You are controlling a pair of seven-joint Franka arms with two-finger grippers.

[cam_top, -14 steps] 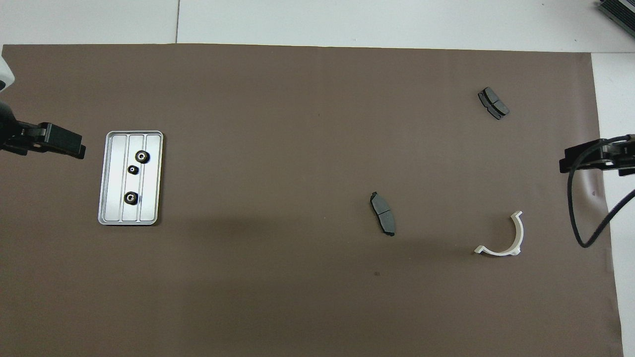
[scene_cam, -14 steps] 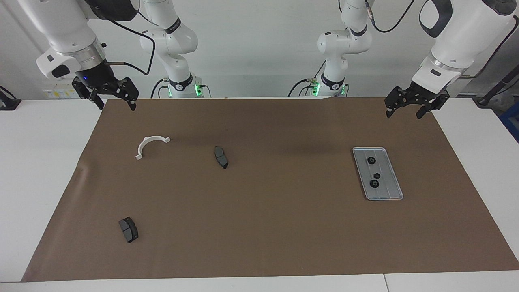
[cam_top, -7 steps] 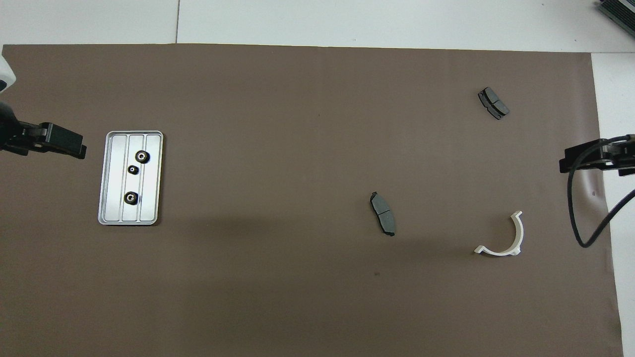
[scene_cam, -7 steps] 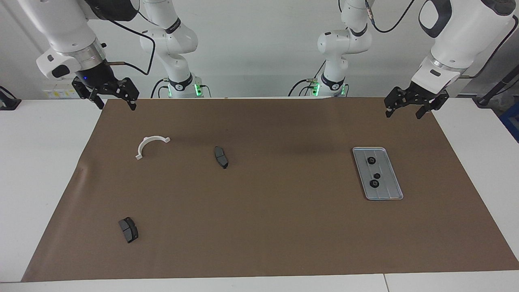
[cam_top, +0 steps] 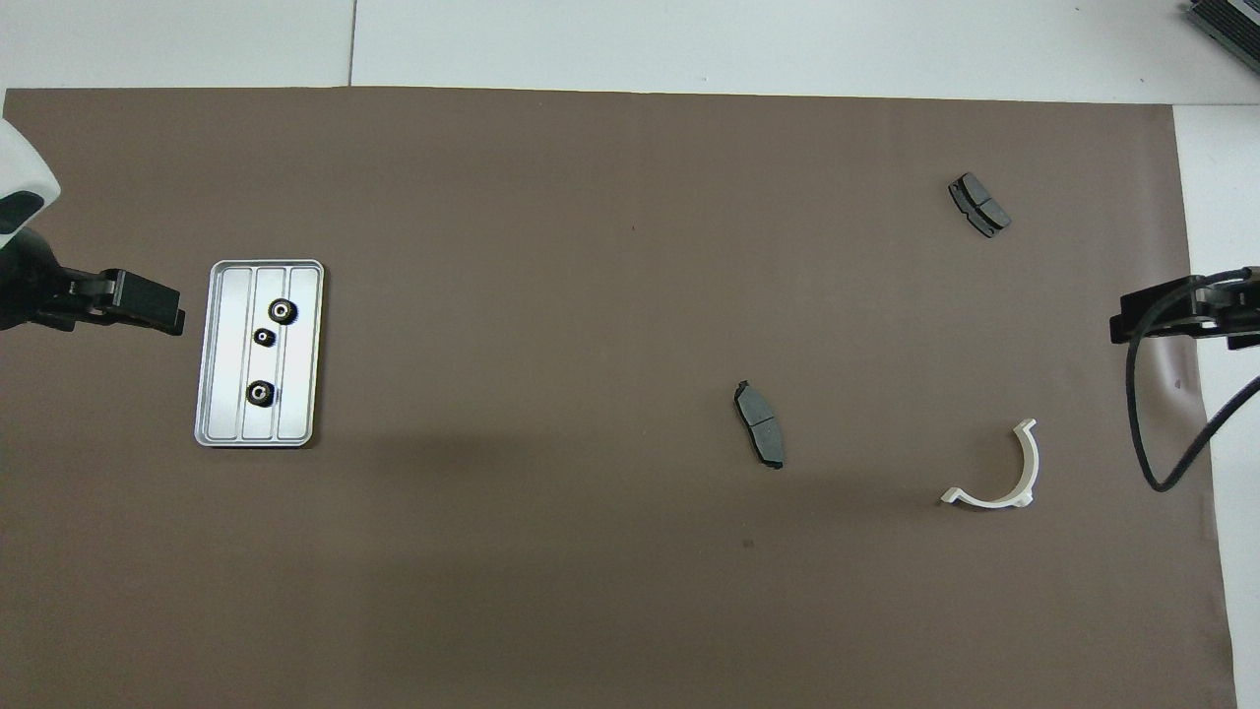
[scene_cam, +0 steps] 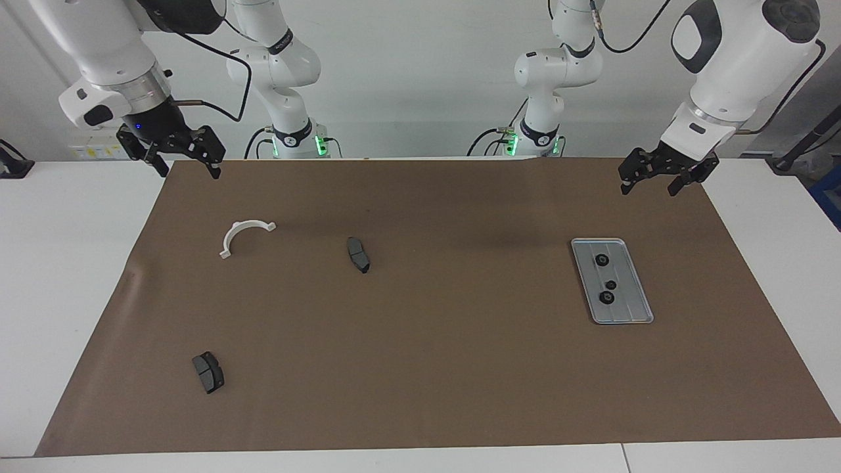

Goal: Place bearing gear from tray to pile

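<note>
A silver ridged tray lies on the brown mat toward the left arm's end of the table. Three small black bearing gears sit in it in a row: one, a smaller one, and one. My left gripper hangs open in the air above the mat beside the tray, holding nothing. My right gripper waits open above the mat's edge at the right arm's end. The pile is out of view.
A white half-ring bracket lies toward the right arm's end. One dark brake pad lies mid-table; another lies farther from the robots. A black cable loops down from the right arm.
My left gripper has shifted a little toward the tray. The right arm, the gears and the other parts have not moved.
</note>
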